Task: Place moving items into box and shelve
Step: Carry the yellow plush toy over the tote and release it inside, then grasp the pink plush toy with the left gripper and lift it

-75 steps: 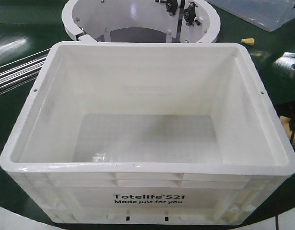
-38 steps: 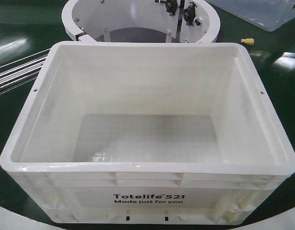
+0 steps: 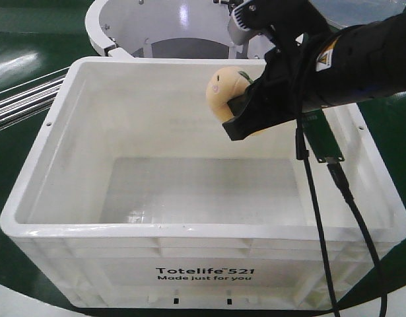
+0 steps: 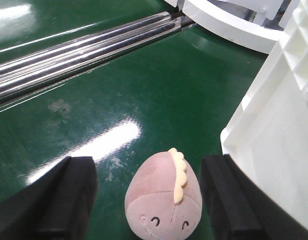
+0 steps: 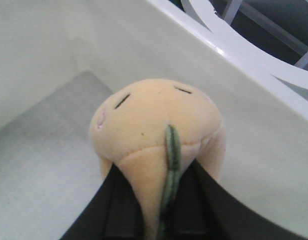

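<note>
The big white box [image 3: 37,218] with "Totelife 521" print stands in front of me, nothing on its gridded floor. My right gripper [image 3: 245,112] hangs over its far right part, shut on the pale yellow egg toy [image 3: 226,89]; the right wrist view shows that toy [image 5: 154,130] with its green line pinched between the black fingers [image 5: 128,210]. In the left wrist view the pinkish-brown egg toy [image 4: 163,200] with a yellow crest lies on the green surface, between the spread fingers [image 4: 68,200] of my open left gripper [image 4: 151,197], not touching them. The box wall [image 4: 274,150] is just to the right.
A round white ring housing [image 3: 189,26] stands behind the box. Shiny metal rails [image 4: 78,52] run across the green surface to the left. A translucent bin corner [image 3: 374,10] shows at the back right. A black cable [image 3: 341,218] hangs from the right arm over the box.
The right arm has come in from the upper right with the pale yellow toy and now hangs over the box, which was empty and unobstructed before.
</note>
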You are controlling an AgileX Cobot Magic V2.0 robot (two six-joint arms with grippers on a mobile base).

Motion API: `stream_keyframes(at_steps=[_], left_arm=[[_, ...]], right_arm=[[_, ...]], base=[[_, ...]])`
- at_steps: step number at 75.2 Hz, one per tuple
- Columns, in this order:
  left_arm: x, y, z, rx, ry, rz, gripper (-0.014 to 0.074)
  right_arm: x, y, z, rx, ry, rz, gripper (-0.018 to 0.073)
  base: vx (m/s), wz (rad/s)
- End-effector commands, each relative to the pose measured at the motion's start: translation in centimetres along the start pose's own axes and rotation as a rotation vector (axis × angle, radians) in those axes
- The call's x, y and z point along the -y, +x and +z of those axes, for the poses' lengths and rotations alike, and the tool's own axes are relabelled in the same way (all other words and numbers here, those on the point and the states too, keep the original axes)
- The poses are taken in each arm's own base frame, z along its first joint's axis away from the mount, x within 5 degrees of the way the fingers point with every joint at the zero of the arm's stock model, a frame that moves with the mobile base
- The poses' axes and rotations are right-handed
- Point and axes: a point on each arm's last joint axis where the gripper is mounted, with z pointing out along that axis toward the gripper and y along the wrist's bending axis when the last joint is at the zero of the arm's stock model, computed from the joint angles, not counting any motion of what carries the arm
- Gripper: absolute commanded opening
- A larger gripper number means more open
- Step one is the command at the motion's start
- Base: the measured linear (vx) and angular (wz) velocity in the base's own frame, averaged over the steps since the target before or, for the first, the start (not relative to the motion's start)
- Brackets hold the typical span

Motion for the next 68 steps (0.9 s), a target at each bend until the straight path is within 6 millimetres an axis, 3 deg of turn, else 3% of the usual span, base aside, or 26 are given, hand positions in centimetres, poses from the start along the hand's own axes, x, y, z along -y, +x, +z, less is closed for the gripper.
stream_keyframes(at_steps=[1,10,26,35,51,68], left_arm=[[0.4,-1.8,-0.5,0.109,0.028,-0.008,0.0566],[0.4,-1.8,-0.5,0.109,0.028,-0.008,0.0566],[0.4,-1.9,-0.6,0.122,0.031,-0.008,0.0566],[0.4,-2.0,-0.6,0.132,0.034,-0.007,0.0566],[0.4,-2.0,-0.6,0.132,0.034,-0.007,0.0566],[0.4,-2.0,-0.6,0.139,0.036,-0.007,0.0566]], right_arm=[[0.2,-1.8,-1.7,0.153,0.036,0.006,0.0077],[0.3,-2.1,-2.3,0.202,0.053,0.010,0.0180],[0.2,-1.5,-2.4,0.139,0.039,0.044,0.0500],[0.2,-1.3,-2.6,0.119,0.039,0.091,0.0619],[1.4,-1.4,-5.7,0.210,0.145,0.129,0.0612],[5.3,0.7,-10.8,0.209,0.407,0.207,0.0578]], base=[[0.00,0.00],[0.00,0.00],[0.00,0.00],[0.00,0.00],[0.00,0.00],[0.00,0.00]])
